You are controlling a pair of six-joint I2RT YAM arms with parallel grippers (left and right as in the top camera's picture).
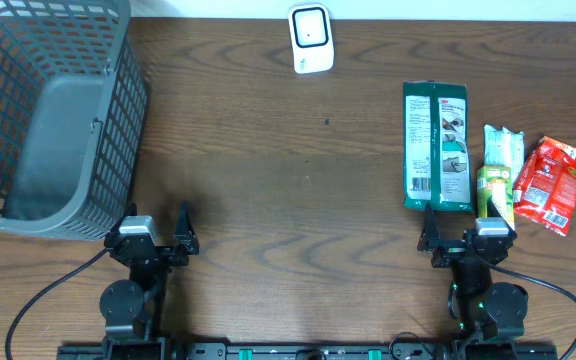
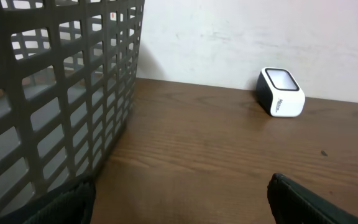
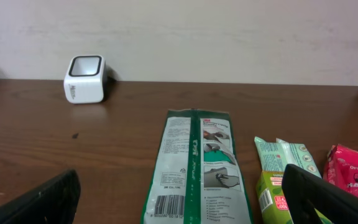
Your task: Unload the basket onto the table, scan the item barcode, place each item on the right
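Upper left of my overhead view: 1 grey lattice basket (image 1: 118,130) standing on the dark wooden table (image 1: 288,220). In my left wrist view it fills the left side, with a pale wall (image 2: 260,31) across the top.

A barcode is printed on the green packet (image 3: 197,168); its lettering cannot be read. "Original" is seen on the red packet (image 3: 353,168).
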